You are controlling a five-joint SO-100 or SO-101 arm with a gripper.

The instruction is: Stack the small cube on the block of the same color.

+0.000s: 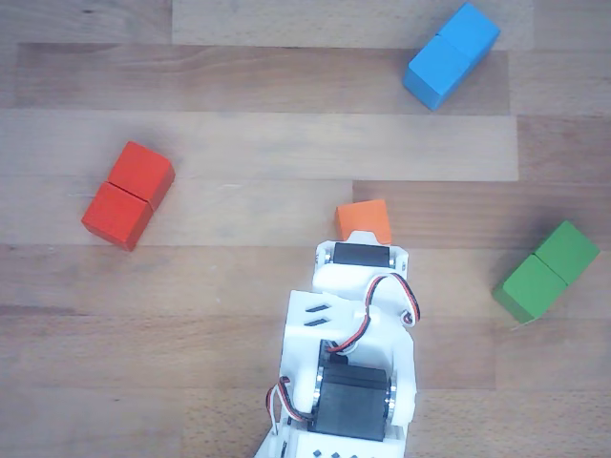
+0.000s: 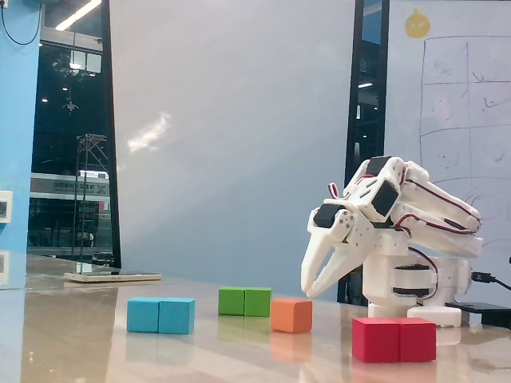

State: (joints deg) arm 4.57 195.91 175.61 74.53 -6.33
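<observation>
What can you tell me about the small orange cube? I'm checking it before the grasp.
The small orange cube is a single plain cube with a matte, painted look, resting flat on the wooden table with nothing touching it. In the other view the arm partly covers its near edge. The gripper hangs above and beside it, clear of it. The red block lies apart.
</observation>
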